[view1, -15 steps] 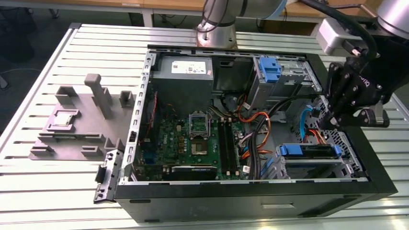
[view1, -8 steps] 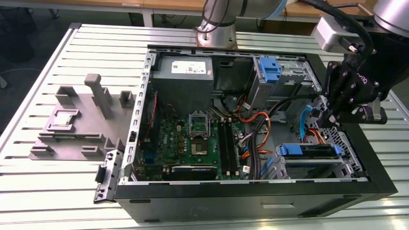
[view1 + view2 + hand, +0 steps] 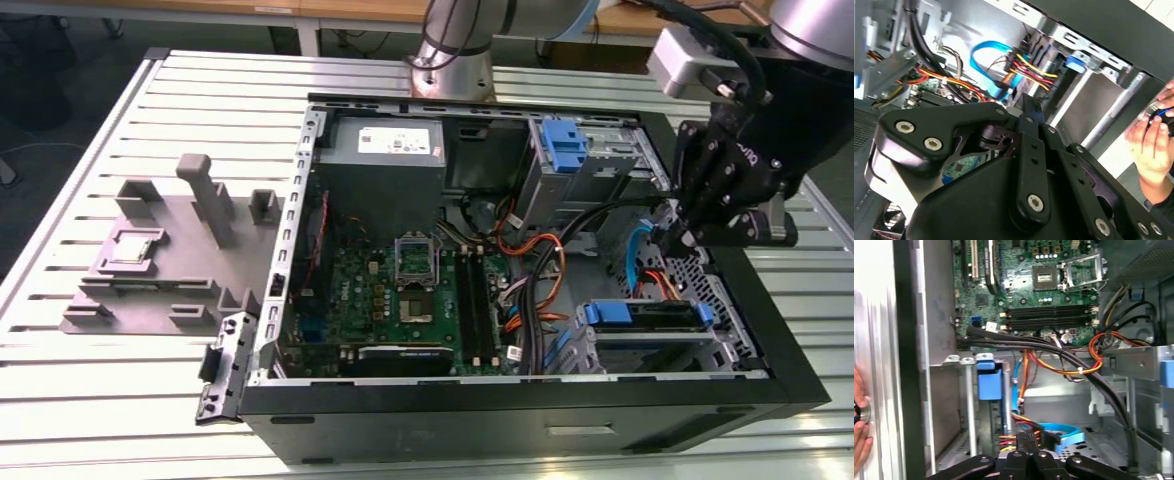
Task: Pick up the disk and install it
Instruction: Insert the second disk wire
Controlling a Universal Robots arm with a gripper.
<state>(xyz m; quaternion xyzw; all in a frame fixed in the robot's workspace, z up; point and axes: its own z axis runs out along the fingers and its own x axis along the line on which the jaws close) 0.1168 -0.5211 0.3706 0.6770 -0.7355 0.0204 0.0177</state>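
**Desk**: slatted metal top. It carried a grey moulded fixture towards the exterior view's left and an opened computer case beside it.

**Computer case, contents:**
- Green circuit board, lying flat on the floor of the case, with an empty processor socket and long memory slots.
- Grey power box at the far wall. It bore a white sticker whose print was too small to read.
- Upright blue latch on a metal cage at the far corner, on the exterior view's right.
- Bundles of black, orange, red and yellow cables, strung between the board and the cages.
- A looped flat blue cable, just beside the gripper's tip.

**Disk**: lay flat in the drive cage at the near corner of the case, on the exterior view's right. A blue plastic piece sat at its inner end. Its top looked dark, and no label on it could be read.

**Gripper**: black, reaching down inside the case above the cables and apart from the disk. In the first wrist view its tip showed the fingers drawn together with nothing held.

**Person's hand**: at the outer edge of the case.
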